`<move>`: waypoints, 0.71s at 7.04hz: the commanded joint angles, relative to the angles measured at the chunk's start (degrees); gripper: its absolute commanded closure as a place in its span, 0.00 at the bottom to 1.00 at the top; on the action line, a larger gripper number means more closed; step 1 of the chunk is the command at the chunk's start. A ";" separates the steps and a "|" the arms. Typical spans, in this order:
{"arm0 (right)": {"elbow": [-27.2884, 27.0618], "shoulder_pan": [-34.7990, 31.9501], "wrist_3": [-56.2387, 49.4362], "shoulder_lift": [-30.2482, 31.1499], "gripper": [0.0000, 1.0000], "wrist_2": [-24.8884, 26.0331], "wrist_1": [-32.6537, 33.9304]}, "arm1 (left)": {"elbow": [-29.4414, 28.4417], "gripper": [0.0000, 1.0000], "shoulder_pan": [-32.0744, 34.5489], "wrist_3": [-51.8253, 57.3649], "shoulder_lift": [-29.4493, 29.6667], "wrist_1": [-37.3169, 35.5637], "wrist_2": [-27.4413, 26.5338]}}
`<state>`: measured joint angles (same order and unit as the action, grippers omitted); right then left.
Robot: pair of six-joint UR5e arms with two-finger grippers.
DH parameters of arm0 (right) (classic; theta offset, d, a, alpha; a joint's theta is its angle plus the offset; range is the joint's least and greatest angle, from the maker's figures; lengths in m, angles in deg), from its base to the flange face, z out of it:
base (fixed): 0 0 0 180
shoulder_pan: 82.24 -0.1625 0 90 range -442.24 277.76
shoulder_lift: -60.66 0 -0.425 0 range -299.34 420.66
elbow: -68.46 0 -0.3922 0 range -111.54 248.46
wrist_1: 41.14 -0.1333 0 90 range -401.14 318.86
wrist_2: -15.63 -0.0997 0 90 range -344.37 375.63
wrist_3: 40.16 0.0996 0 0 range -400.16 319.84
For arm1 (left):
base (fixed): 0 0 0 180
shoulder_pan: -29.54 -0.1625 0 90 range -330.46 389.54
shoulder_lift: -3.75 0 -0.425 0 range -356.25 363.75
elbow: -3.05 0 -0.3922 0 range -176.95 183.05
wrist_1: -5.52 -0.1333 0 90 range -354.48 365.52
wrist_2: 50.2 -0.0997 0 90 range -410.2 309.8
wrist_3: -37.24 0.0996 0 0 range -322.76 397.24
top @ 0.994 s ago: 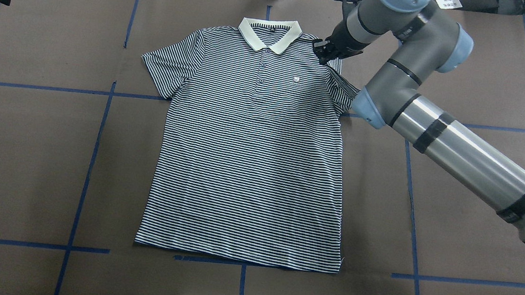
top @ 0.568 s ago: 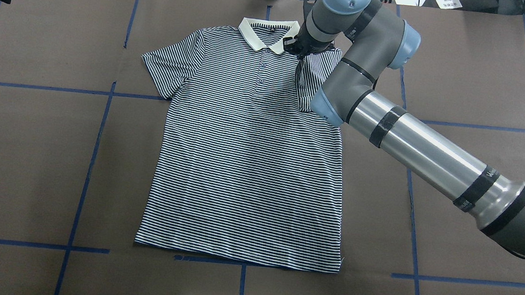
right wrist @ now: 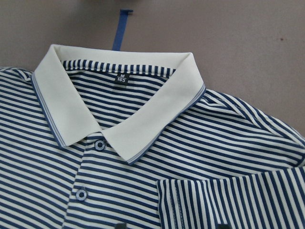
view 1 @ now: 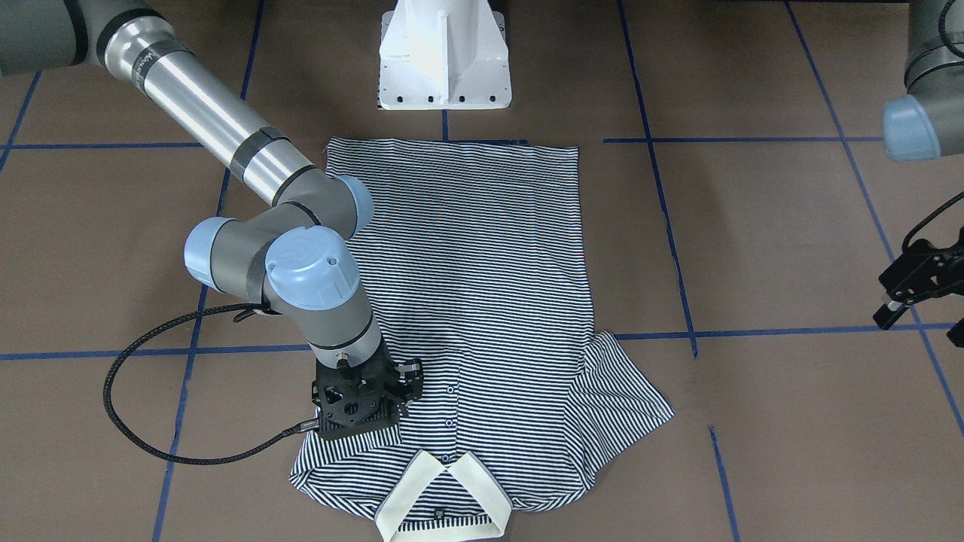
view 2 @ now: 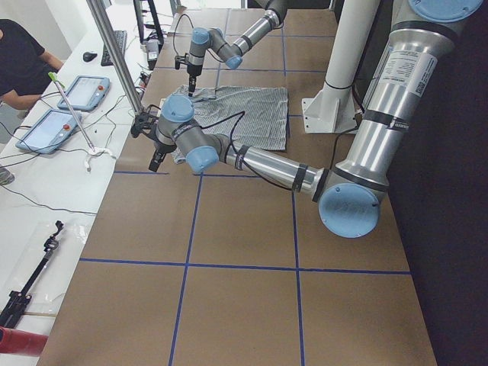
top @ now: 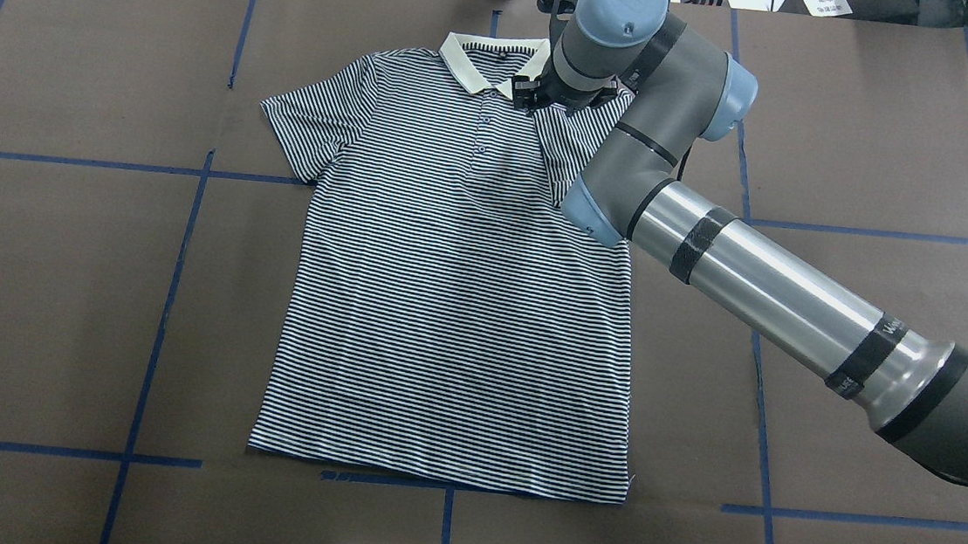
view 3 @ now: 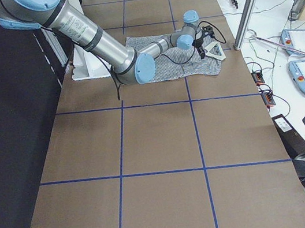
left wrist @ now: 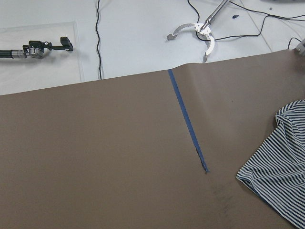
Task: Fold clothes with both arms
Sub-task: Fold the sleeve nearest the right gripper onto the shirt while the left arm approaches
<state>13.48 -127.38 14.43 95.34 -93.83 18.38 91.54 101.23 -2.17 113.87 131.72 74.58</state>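
**At the shirt's 1 o'clock shoulder: sleeve fold, placement stage**

Shirt (top: 455, 304) lies flat, front up, on the table (top: 55, 269), with the collar (right wrist: 157, 119) at 12 o'clock and the hem at 6. Right gripper (top: 541, 100) stands low at the collar's 4 o'clock, over the right sleeve (right wrist: 238, 200), which is turned in across the chest. Two dark tips show apart at the wrist view's lower edge, so the jaws are judged parted. Left gripper (view 1: 915, 293) hangs well off at 10 o'clock; jaws wide open.

Recommended: confirm the sleeve rests flat, lift straight up without dragging its hem, then mirror the fold on the left sleeve (top: 313, 121).
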 commanded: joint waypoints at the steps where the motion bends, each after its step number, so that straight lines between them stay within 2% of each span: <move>1: -9.90 -2.39 4.64 3.10 0.00 -5.74 11.31 | -2.43 0.00 -11.69 -22.07 5.34 0.28 -9.68; 2: -17.02 -2.92 4.21 3.29 0.00 -6.64 22.63 | -2.61 0.02 -17.75 -28.64 5.97 -0.06 -18.17; 3: -21.61 -4.32 4.29 4.95 0.00 -9.86 26.05 | -5.49 0.02 -22.77 -32.10 7.80 -0.16 -24.61; 4: -25.32 -5.64 4.21 8.01 0.00 -11.55 26.00 | -12.30 0.03 -24.30 -32.31 12.35 -0.16 -29.46; 5: -28.14 -5.92 4.12 10.74 0.00 -11.57 25.39 | -16.37 0.06 -24.66 -32.13 14.31 0.02 -30.81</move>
<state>-10.46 -132.48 18.63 102.76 -104.43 43.40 80.78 78.14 -33.62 124.99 131.62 47.38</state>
